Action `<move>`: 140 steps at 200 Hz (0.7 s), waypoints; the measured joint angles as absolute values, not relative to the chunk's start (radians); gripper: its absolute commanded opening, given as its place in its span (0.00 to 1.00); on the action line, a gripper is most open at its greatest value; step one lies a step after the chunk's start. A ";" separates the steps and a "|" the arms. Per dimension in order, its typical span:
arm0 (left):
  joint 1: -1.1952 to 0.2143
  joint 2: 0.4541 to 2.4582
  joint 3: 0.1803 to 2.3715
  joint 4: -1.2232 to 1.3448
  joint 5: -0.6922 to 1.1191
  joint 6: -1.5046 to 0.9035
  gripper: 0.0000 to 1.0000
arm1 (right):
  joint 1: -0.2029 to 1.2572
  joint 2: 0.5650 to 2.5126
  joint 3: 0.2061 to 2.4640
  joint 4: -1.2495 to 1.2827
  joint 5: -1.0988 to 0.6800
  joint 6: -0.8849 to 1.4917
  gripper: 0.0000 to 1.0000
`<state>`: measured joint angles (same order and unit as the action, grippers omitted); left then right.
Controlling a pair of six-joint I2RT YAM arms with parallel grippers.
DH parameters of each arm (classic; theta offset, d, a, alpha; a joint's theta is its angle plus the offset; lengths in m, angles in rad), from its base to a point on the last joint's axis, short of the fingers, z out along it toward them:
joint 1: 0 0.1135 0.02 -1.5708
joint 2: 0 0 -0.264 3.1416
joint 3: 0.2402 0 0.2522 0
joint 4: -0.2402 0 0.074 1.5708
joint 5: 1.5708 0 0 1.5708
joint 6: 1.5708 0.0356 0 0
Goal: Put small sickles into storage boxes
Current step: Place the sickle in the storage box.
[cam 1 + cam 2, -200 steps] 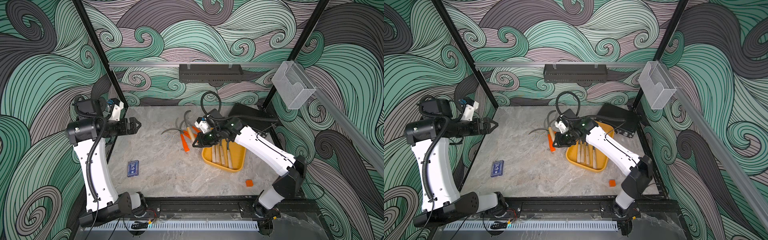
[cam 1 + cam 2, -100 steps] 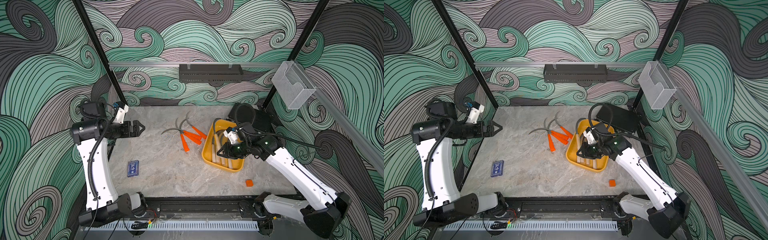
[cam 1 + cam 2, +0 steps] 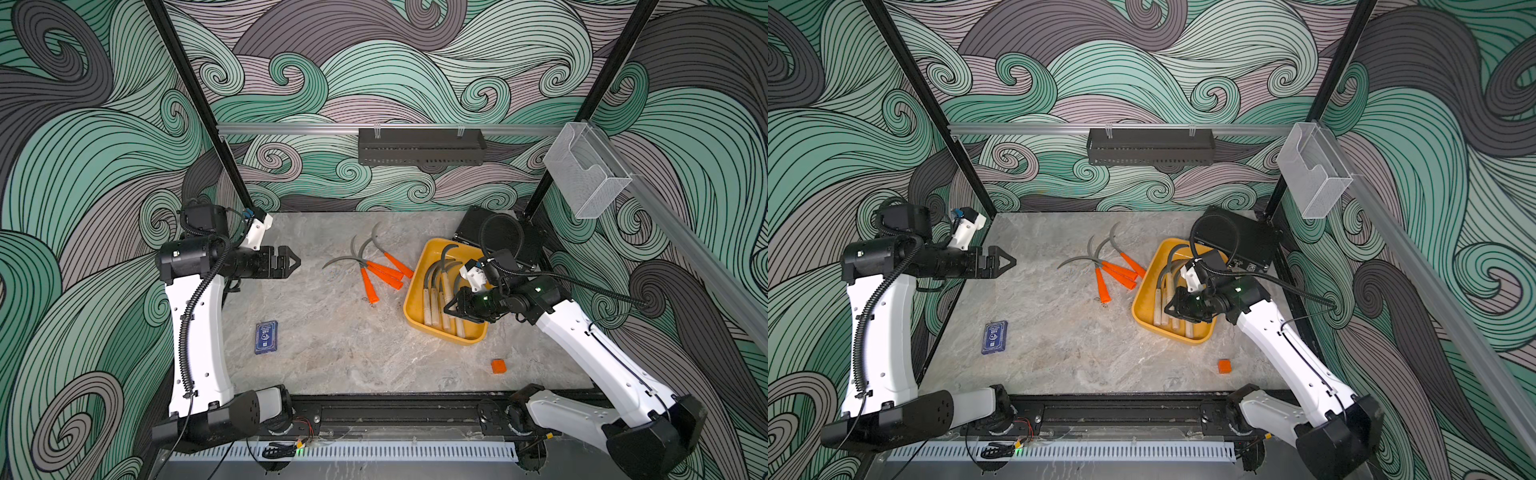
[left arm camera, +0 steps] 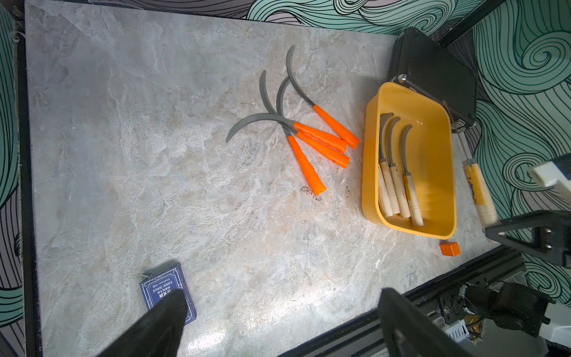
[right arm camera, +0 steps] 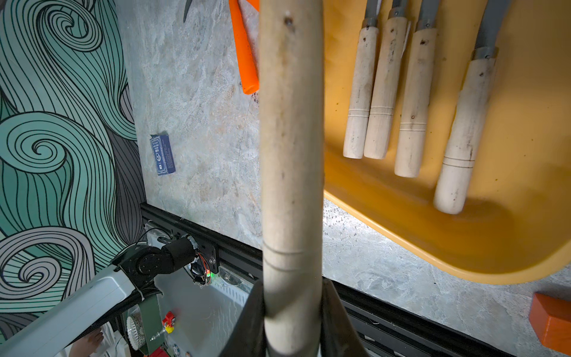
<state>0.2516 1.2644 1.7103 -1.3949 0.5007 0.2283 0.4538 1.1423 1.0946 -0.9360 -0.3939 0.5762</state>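
My right gripper is shut on the pale wooden handle of a small sickle, held in the air over the near end of the yellow-orange storage box. Several wooden-handled sickles lie side by side in that box. Several orange-handled sickles lie fanned on the table just left of it. My left gripper hangs open and empty at the table's left edge.
A blue card box lies near the front left. A small orange cube sits in front of the storage box. A black case fills the back right corner. A black rack and clear bin hang on the walls.
My right gripper carried the wooden-handled sickle from the pile to over the storage box, then slowed. My left gripper crept slightly rightward, still open.
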 measured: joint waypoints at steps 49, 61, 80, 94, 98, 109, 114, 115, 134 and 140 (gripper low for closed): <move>0.251 1.262 1.743 -1.403 0.489 0.235 0.97 | 0.390 1.177 1.113 -0.935 -0.428 0.561 0.00; 0.251 1.262 1.760 -1.404 0.488 0.234 0.97 | 0.369 1.177 1.118 -0.939 -0.445 0.557 0.00; 0.250 1.261 1.772 -1.403 0.490 0.228 0.97 | 0.339 1.177 1.134 -0.945 -0.478 0.550 0.00; 0.250 1.260 1.771 -1.402 0.490 0.225 0.97 | 0.326 1.177 1.145 -0.953 -0.498 0.546 0.00; 0.250 1.259 1.771 -1.401 0.490 0.224 0.97 | 0.325 1.177 1.148 -0.955 -0.503 0.544 0.00; 0.250 1.254 1.763 -1.396 0.491 0.223 0.97 | 0.320 1.177 1.148 -0.960 -0.512 0.541 0.00; 0.250 1.251 1.757 -1.395 0.492 0.223 0.97 | 0.319 1.178 1.148 -0.963 -0.516 0.540 0.00; 0.250 1.250 1.755 -1.395 0.492 0.223 0.97 | 0.318 1.178 1.148 -0.965 -0.517 0.541 0.00; 0.250 1.235 1.728 -1.393 0.501 0.218 0.97 | 0.316 1.179 1.148 -0.973 -0.529 0.542 0.00; 0.250 1.232 1.719 -1.392 0.504 0.217 0.97 | 0.314 1.179 1.148 -0.975 -0.532 0.543 0.00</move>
